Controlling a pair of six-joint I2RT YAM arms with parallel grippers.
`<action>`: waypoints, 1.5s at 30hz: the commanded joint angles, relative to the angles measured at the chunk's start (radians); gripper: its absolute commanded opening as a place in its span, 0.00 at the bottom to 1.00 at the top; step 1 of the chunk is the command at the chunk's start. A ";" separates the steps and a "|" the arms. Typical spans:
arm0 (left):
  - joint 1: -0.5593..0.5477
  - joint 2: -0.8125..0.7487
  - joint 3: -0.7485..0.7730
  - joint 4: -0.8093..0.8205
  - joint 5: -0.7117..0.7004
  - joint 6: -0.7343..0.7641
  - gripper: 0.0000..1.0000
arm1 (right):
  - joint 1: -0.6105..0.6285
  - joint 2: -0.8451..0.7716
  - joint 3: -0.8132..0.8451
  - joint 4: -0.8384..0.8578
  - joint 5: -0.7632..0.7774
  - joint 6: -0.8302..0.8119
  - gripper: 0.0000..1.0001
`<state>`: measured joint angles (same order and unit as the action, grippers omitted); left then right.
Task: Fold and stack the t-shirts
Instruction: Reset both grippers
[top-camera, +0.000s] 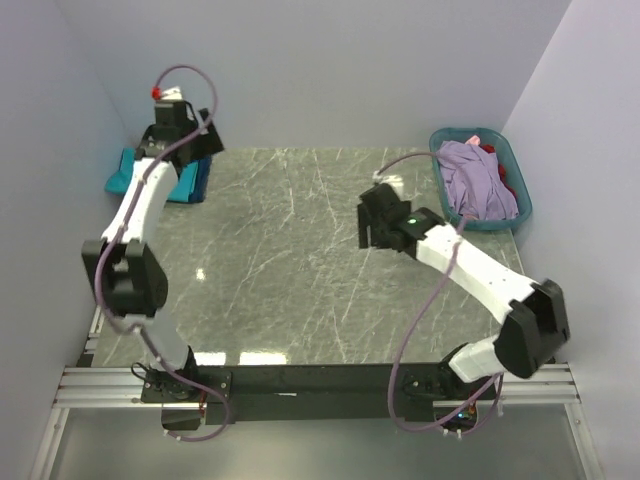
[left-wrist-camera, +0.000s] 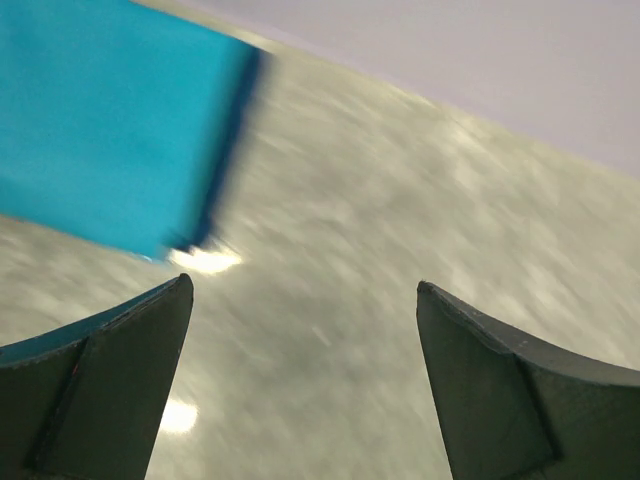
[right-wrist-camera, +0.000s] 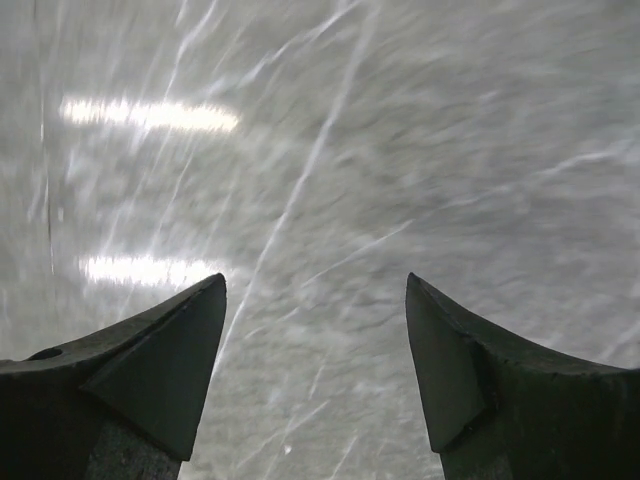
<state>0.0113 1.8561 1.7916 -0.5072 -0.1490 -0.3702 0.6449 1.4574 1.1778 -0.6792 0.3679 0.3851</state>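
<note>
A folded teal t-shirt (top-camera: 127, 175) lies on a folded navy one (top-camera: 197, 180) in the table's far left corner. In the left wrist view the teal t-shirt (left-wrist-camera: 100, 120) fills the upper left, with the navy edge (left-wrist-camera: 232, 140) showing under it. My left gripper (top-camera: 192, 143) (left-wrist-camera: 305, 290) hovers just beside that stack, open and holding nothing. A lavender t-shirt (top-camera: 475, 180) and a bit of a red one (top-camera: 505, 172) lie crumpled in the teal basket (top-camera: 515, 215) at the far right. My right gripper (top-camera: 372, 222) (right-wrist-camera: 315, 285) hangs open over bare marble, left of the basket.
The table (top-camera: 290, 270) is grey-green marble with white veins. White walls close in the back and both sides. The arms' black base rail (top-camera: 320, 380) runs along the near edge.
</note>
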 joint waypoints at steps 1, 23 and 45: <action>-0.106 -0.254 -0.125 -0.017 0.088 -0.073 0.99 | -0.071 -0.142 0.055 -0.031 0.115 0.040 0.80; -0.178 -1.590 -0.799 -0.041 -0.506 -0.168 0.99 | -0.143 -0.960 -0.237 0.130 0.241 -0.031 0.96; -0.177 -1.614 -1.040 0.116 -0.491 -0.214 1.00 | -0.145 -0.993 -0.334 0.245 0.246 -0.052 0.95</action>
<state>-0.1673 0.2298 0.7647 -0.4427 -0.6598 -0.5652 0.5022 0.4660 0.8501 -0.4839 0.6018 0.3412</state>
